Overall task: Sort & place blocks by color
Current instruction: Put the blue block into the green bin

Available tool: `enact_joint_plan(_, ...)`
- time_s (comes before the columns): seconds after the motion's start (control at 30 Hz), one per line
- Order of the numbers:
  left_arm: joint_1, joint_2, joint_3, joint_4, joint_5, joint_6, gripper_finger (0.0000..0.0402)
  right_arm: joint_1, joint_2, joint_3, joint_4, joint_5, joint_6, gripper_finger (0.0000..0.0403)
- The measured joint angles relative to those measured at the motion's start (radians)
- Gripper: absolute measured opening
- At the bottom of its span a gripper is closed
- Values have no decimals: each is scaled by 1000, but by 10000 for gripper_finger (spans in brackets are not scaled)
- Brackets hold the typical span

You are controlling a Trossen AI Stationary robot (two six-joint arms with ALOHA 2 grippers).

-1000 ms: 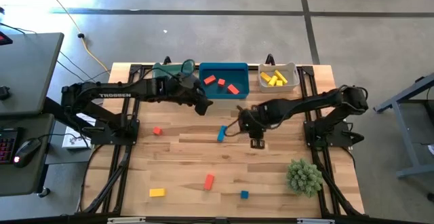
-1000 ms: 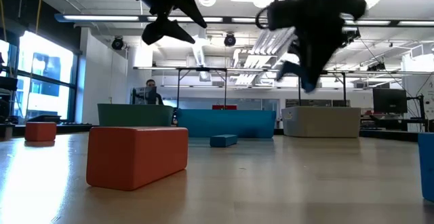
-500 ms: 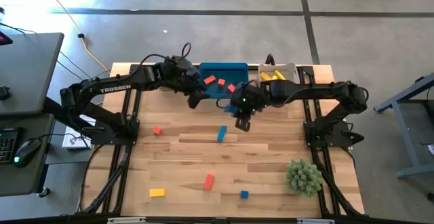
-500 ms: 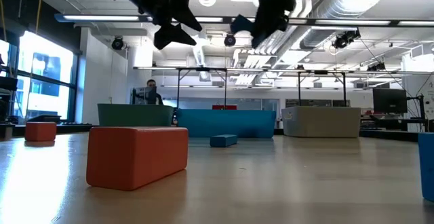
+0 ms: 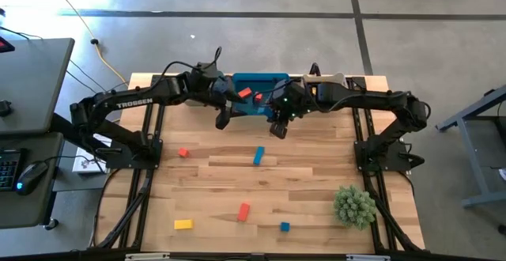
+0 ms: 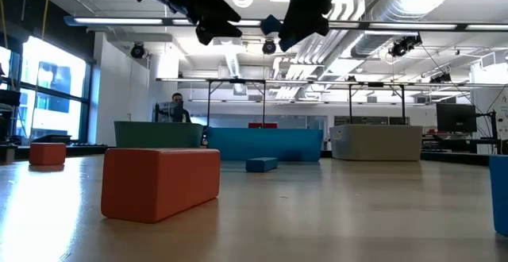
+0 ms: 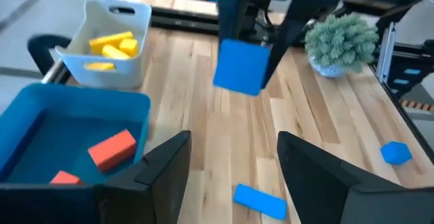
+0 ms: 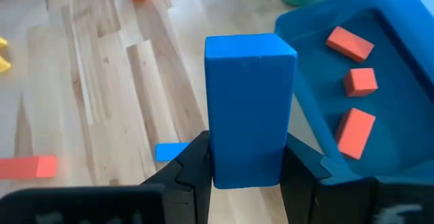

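My right gripper [image 5: 278,125] hangs above the table just in front of the blue bin [image 5: 241,79], shut on a blue block [image 8: 249,108], which also shows in the left wrist view [image 7: 241,64]. My left gripper [image 7: 234,176] stands open and empty in the air by the bin's near left corner [image 5: 224,117]. The blue bin holds red blocks [image 8: 356,81]. Yellow blocks [image 7: 112,45] lie in the white bin [image 7: 139,68]. On the table lie a blue bar [image 5: 258,156], a red cube [image 5: 183,153], a red bar [image 5: 243,211], a yellow block [image 5: 183,224] and a blue cube [image 5: 285,227]. My right gripper pinches the blue block between its two fingers [image 8: 193,166], one on each of two opposite sides of the end nearest the wrist [image 8: 247,170]. The fingers slant down from the table's right side and lie along the block. The block sticks out past the fingertips, lifted clear of the table.
A spiky green plant [image 5: 354,206] stands near the table's front right corner. The teal bin [image 6: 159,133] sits left of the blue bin, mostly under my left arm in the high view. The two grippers hang close together before the blue bin.
My right gripper has risen and gone toward the far edge and to the left, carrying the blue block from above the table's middle up to the blue bin's front. My left gripper has rolled about its own line and risen a little.
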Motion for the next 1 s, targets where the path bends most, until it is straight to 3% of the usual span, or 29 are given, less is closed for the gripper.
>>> enact_joint_plan(0.27,1,0,0,98,-1,17,239,-36,0,0,98,-39,-8,104)
enact_joint_plan(0.87,1,0,0,118,-10,-10,241,-42,0,0,232,-87,-22,104)
enact_joint_plan(1.0,1,0,0,118,65,-40,241,-42,0,0,232,-91,-23,104)
